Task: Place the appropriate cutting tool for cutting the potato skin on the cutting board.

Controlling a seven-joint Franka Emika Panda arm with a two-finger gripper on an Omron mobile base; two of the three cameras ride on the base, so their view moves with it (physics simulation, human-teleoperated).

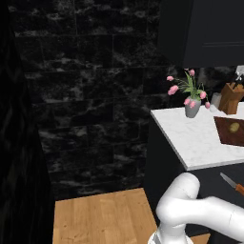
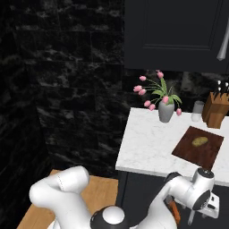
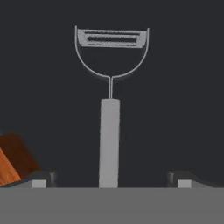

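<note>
Gripper [image 3: 109,177]: spread wide, grasping nothing; peeler [image 3: 109,109] centred between the tips
Knife [image 3: 11,159]: lower left; you risk snagging it
Cutting board [image 2: 199,147]: potato [image 2: 200,141] sits mid-board; place the peeler clear of it

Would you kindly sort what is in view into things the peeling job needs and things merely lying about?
Needed: peeler, between the open gripper fingers; cutting board; potato on it.

Lying about: flower vase, knife block, orange-handled knife, grey cup.
</note>
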